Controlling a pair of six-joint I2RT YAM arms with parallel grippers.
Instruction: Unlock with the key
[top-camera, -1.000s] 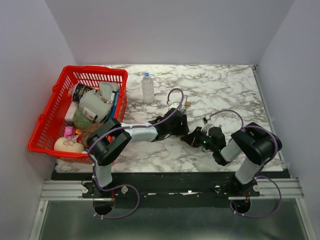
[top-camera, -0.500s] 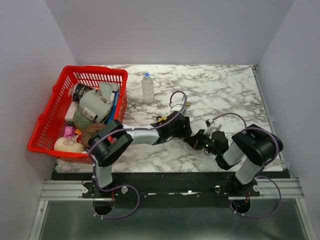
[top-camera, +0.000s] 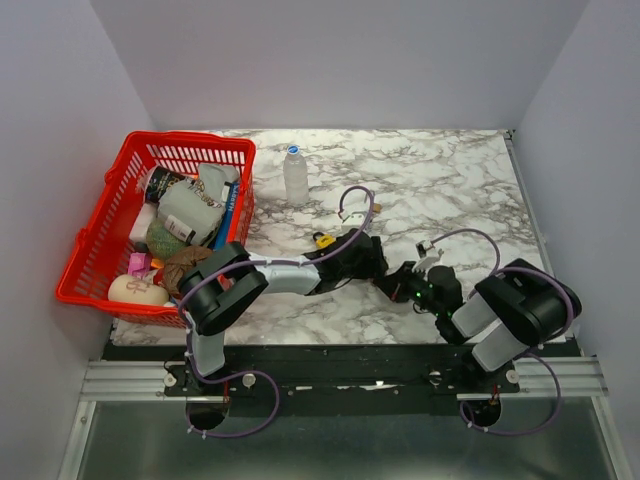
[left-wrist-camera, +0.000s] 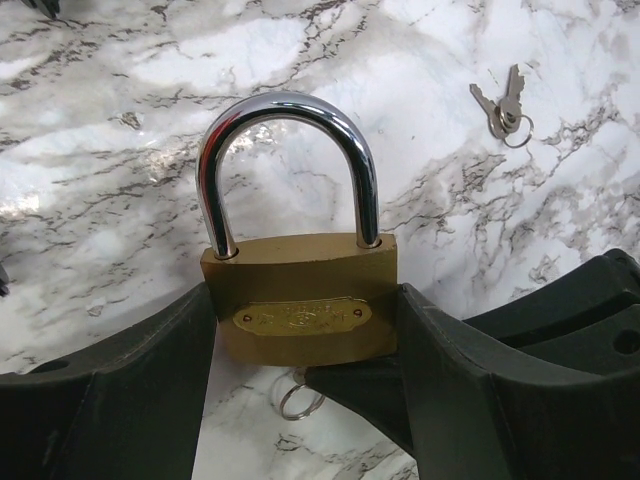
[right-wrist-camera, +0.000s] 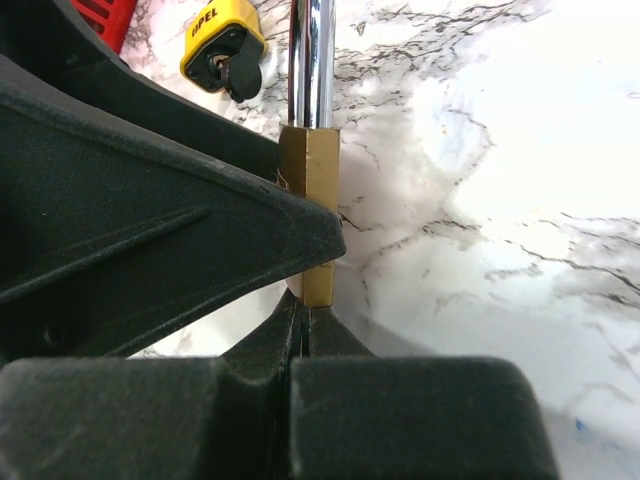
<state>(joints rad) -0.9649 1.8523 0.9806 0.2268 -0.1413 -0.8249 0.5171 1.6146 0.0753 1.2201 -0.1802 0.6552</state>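
The left pincer (left-wrist-camera: 300, 322) clamps the brass padlock (left-wrist-camera: 298, 268) by its flanks, shackle pointing away, presenting its underside to the right pincer (right-wrist-camera: 300, 312). That one is pressed together just beneath the lock, likely on a hidden key. A key ring (left-wrist-camera: 295, 401) dangles there, with spare keys (left-wrist-camera: 503, 105) beyond.

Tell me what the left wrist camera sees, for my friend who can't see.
A brass padlock with a shiny curved steel shackle is clamped between the black fingers of the left gripper. At the top right, two small silver keys on a ring lie on the white marble table.
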